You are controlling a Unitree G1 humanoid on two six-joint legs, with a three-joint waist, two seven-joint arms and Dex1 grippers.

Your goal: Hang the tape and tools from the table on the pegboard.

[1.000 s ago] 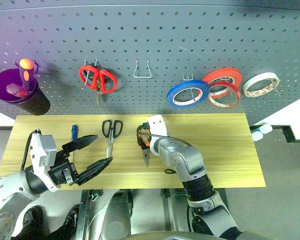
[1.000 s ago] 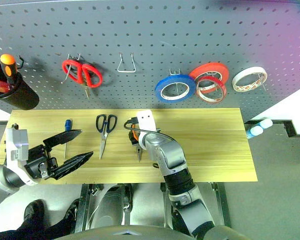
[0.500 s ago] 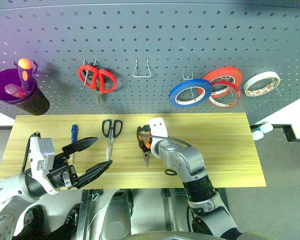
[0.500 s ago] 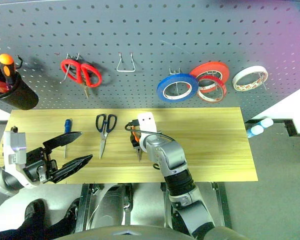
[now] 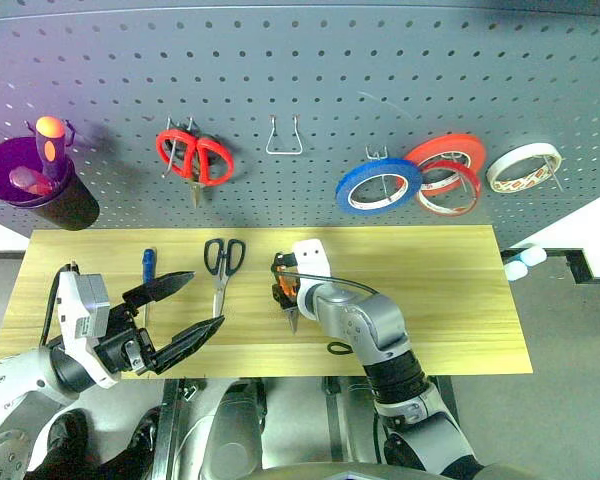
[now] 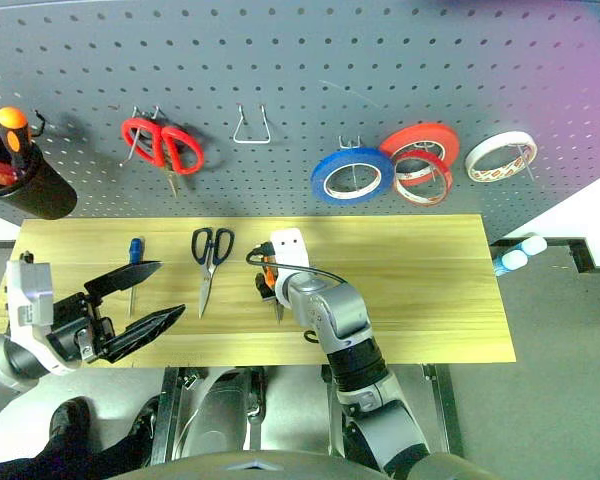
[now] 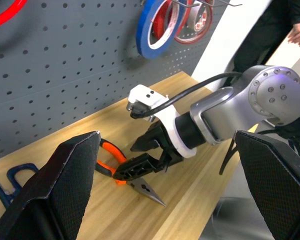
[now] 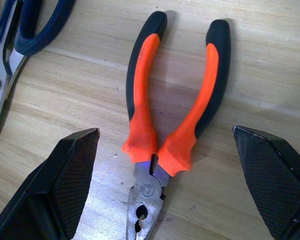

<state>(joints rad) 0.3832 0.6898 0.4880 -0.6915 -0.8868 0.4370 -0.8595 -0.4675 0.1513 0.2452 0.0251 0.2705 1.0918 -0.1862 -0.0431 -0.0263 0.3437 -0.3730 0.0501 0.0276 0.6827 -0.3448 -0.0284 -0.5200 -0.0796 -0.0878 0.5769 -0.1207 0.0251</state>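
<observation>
jaws of your right gripper (image 8: 160, 195) spread, straddling the pliers (image 8: 172, 112) (flat on the bench (image 5: 450, 290)), ready to close; left gripper (image 5: 185, 308) spread too.

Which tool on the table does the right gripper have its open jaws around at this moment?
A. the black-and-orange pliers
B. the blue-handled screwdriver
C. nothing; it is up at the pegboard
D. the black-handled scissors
A: the right gripper is low over the table with its jaws spread to either side of the pliers, whose orange handles lie between them, not yet gripped.
</observation>
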